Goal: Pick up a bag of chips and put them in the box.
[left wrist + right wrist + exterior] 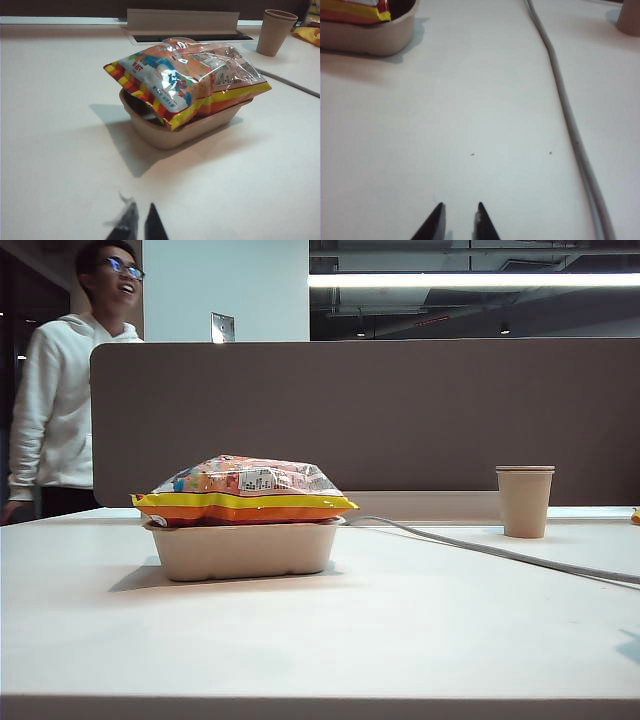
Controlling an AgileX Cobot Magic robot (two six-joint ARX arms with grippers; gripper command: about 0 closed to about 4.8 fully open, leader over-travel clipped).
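Low exterior, two wrist views, shared box (243,550)

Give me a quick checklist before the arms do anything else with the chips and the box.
1. Bag of chips on the box: ok, though it rests across the rim, not down inside.
2. Box upright on the table: ok.
3. Left gripper clear of the bag, holding nothing: ok.
4. Right gripper empty, jaws slightly apart: ok.
5. Cable clear of the box: ok.
6. Paper cup upright, apart: ok.
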